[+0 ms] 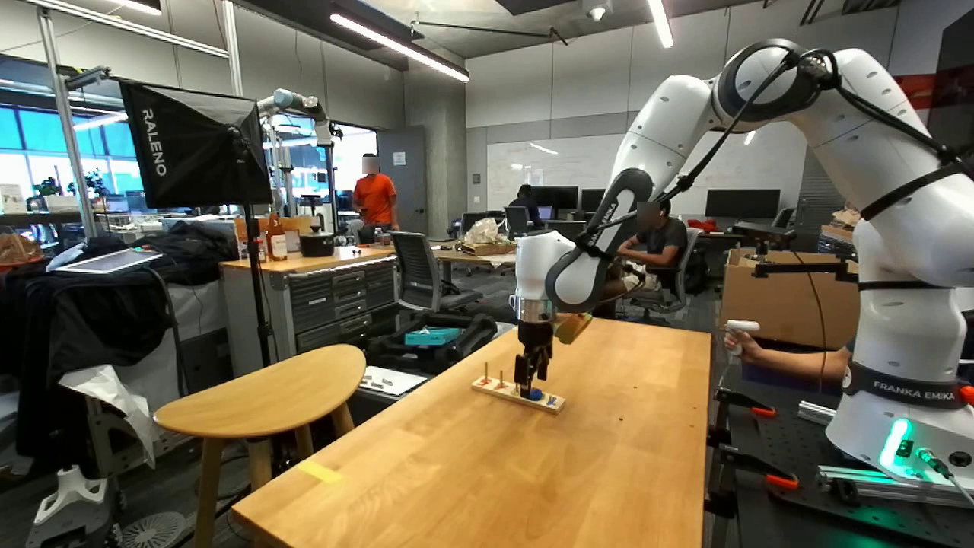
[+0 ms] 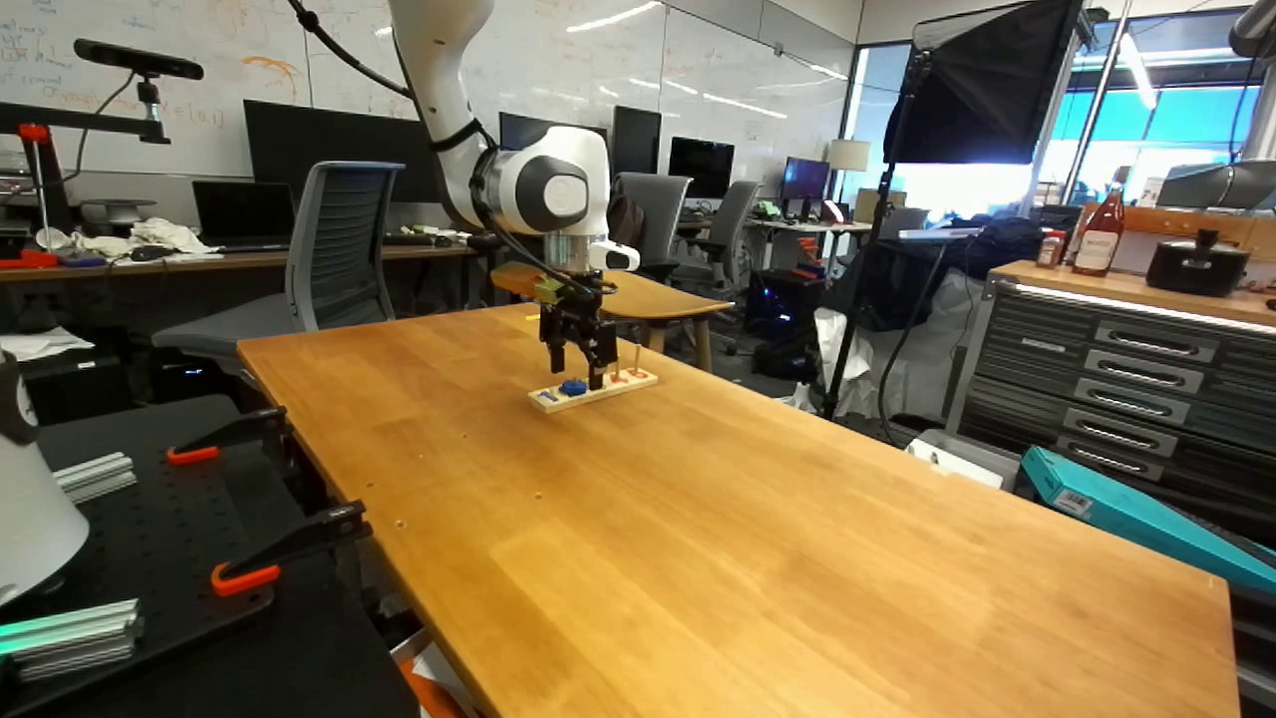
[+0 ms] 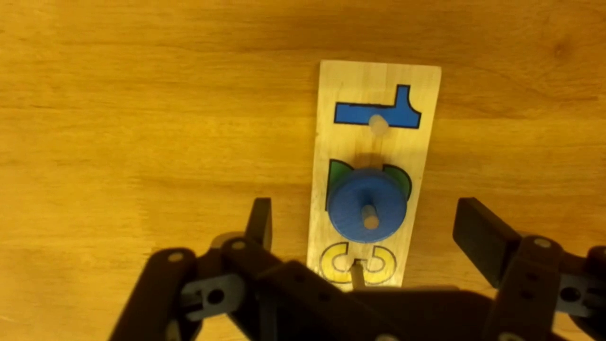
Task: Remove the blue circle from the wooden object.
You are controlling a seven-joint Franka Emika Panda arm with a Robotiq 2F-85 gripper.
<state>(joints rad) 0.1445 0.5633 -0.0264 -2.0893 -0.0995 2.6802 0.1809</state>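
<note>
The wooden object (image 3: 374, 76) is a narrow pale board with painted numbers and upright pegs. It lies on the tabletop in both exterior views (image 1: 504, 393) (image 2: 548, 402). The blue circle (image 3: 348, 213) is threaded on the peg over the green number and rests on or close to the board. It also shows in both exterior views (image 1: 536, 395) (image 2: 572, 387). My gripper (image 3: 369, 227) is open, low over the board, also in both exterior views (image 1: 532, 382) (image 2: 577, 377). Its fingers stand apart on either side of the blue circle, not touching it. The board's end past the yellow number is hidden in the wrist view.
The wooden tabletop (image 1: 593, 472) carries the board. Bare pegs (image 1: 501, 378) stand close to the gripper on the board. Black clamps with orange ends (image 2: 289, 548) grip the table edge by the robot base. A wooden stool (image 1: 266, 388) stands beside the table.
</note>
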